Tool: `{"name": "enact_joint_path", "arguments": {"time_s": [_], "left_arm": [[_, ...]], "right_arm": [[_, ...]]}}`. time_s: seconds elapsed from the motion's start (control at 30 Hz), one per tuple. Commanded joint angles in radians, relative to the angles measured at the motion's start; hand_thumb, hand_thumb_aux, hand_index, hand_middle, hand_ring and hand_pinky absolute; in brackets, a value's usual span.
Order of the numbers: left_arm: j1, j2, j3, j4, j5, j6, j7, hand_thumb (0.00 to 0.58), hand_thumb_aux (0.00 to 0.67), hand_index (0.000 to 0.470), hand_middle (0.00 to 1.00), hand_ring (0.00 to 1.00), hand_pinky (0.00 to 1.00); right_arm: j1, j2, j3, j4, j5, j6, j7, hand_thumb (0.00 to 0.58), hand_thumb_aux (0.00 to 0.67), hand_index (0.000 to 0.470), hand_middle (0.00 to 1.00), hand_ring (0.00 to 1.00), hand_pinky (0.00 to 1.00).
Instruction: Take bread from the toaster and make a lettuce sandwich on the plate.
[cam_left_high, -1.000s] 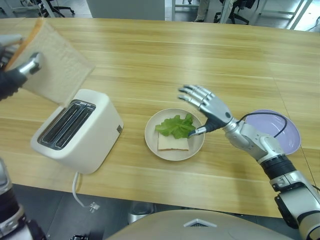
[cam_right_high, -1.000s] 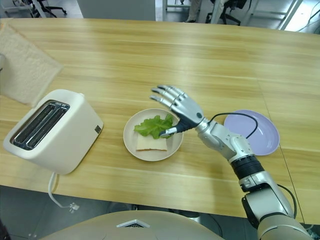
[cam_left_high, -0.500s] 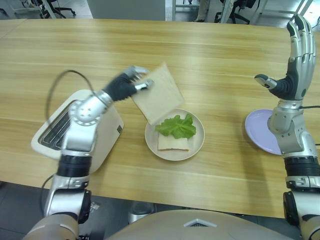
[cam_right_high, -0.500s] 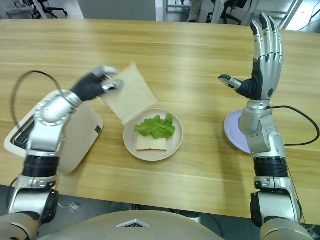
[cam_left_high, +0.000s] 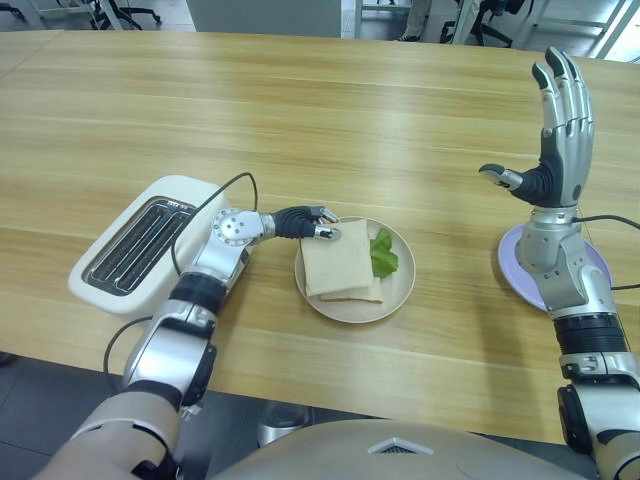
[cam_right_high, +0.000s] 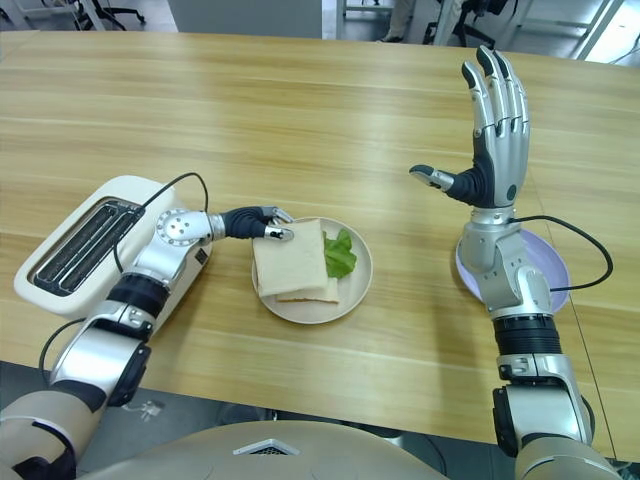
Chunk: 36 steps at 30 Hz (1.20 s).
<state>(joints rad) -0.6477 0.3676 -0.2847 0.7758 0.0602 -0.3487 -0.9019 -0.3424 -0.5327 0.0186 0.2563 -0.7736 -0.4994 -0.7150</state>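
- The left hand (cam_left_high: 306, 221) has lowered the bread slice (cam_left_high: 335, 266) onto the lettuce (cam_left_high: 385, 256) on the plate (cam_left_high: 396, 294), pinching its corner to square it.
- The right hand (cam_left_high: 560, 140) stands raised clear, fingers spread, empty.

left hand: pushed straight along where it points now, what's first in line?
The top bread slice on the plate. The left hand sits right at its corner, though I can't tell if they touch. The lettuce pokes out just beyond.

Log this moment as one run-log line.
step: top slice over lettuce on plate | left robot hand: at slice's corner | right robot hand: raised, open, empty
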Motion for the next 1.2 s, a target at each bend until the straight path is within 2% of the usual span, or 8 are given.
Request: {"name": "enact_joint_path", "arguments": {"time_s": [0.03, 0.43, 1.0, 1.07, 1.1, 1.13, 1.17, 1.2], "left_arm": [[-0.045, -0.028, -0.028, 0.083, 0.011, -0.087, -0.093, 0.580, 0.670, 0.460, 1.00, 1.00, 1.00], [-0.167, -0.098, -0.042, 0.266, 0.109, -0.181, -0.016, 0.580, 0.670, 0.460, 1.00, 1.00, 1.00], [-0.201, -0.128, -0.045, 0.352, 0.172, -0.169, 0.117, 0.580, 0.670, 0.460, 1.00, 1.00, 1.00], [-0.205, -0.127, -0.052, 0.358, 0.191, -0.175, 0.141, 0.580, 0.654, 0.449, 0.01, 0.01, 0.01], [-0.207, -0.126, -0.052, 0.358, 0.198, -0.180, 0.153, 0.557, 0.536, 0.368, 0.00, 0.00, 0.00], [-0.209, -0.127, -0.052, 0.360, 0.203, -0.182, 0.164, 0.429, 0.328, 0.225, 0.00, 0.00, 0.00], [-0.213, -0.127, -0.051, 0.361, 0.207, -0.182, 0.178, 0.000, 0.000, 0.000, 0.00, 0.00, 0.00], [-0.217, -0.128, -0.050, 0.363, 0.211, -0.183, 0.187, 0.000, 0.000, 0.000, 0.00, 0.00, 0.00]], "right_arm": [[0.002, 0.006, 0.022, 0.022, -0.010, -0.003, -0.006, 0.000, 0.000, 0.000, 0.00, 0.00, 0.00], [0.001, 0.014, 0.048, 0.038, -0.002, -0.017, -0.010, 0.000, 0.000, 0.000, 0.00, 0.00, 0.00], [-0.004, 0.011, 0.071, 0.059, 0.001, -0.023, 0.003, 0.000, 0.000, 0.000, 0.00, 0.00, 0.00], [-0.004, 0.012, 0.076, 0.062, -0.001, -0.025, 0.006, 0.000, 0.000, 0.000, 0.00, 0.00, 0.00], [-0.003, 0.011, 0.077, 0.063, -0.001, -0.026, 0.007, 0.000, 0.000, 0.000, 0.00, 0.00, 0.00], [-0.003, 0.011, 0.078, 0.064, 0.000, -0.027, 0.007, 0.000, 0.000, 0.000, 0.00, 0.00, 0.00], [-0.002, 0.011, 0.078, 0.064, 0.001, -0.029, 0.008, 0.000, 0.000, 0.000, 0.00, 0.00, 0.00], [-0.002, 0.011, 0.080, 0.064, 0.002, -0.031, 0.009, 0.000, 0.000, 0.000, 0.00, 0.00, 0.00]]}}
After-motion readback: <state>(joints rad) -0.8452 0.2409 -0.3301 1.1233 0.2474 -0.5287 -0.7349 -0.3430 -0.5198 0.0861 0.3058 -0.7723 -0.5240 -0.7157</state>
